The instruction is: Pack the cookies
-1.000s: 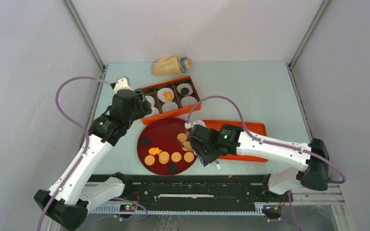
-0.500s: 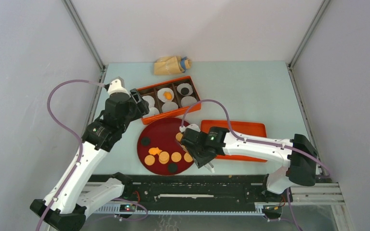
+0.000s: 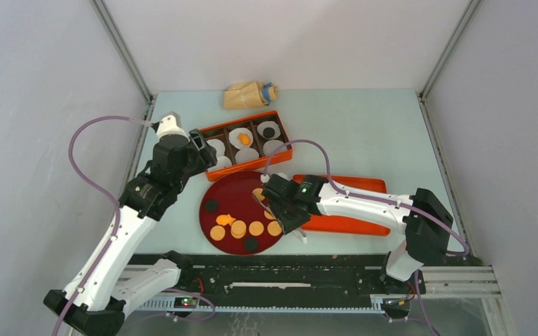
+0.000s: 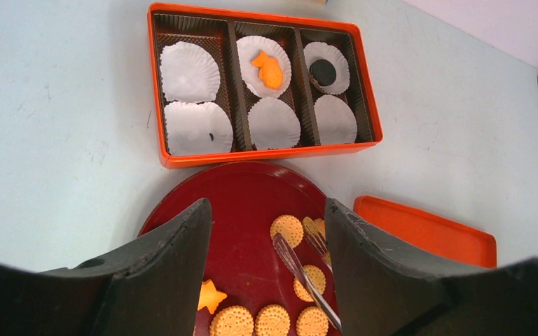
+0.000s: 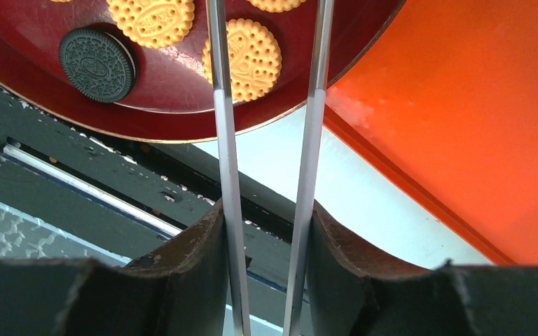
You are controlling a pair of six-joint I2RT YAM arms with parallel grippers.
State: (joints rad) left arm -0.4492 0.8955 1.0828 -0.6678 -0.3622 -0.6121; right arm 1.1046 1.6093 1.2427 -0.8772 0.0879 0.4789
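Several tan cookies (image 3: 256, 228) and two dark cookies (image 3: 211, 205) lie on the dark red plate (image 3: 231, 199). An orange star cookie (image 4: 209, 297) lies there too. The orange box (image 3: 252, 162) behind the plate holds white liners, one with an orange fish-shaped cookie (image 4: 269, 70) and one with a dark cookie (image 4: 322, 71). My right gripper (image 3: 274, 210) is shut on metal tongs (image 5: 222, 140). Their tips (image 4: 280, 241) stand apart over the tan cookies on the plate's right side, with nothing between them. My left gripper (image 3: 199, 150) is open and empty high by the left end of the orange box.
The orange lid (image 3: 350, 185) lies right of the plate, under my right arm. A tan bag (image 3: 250, 94) lies at the back. A black rail (image 3: 273, 269) runs along the table's near edge, just below the plate.
My right gripper has moved left and a little away from me with the tongs, further over the plate. My left arm shifted slightly left, then stayed still.
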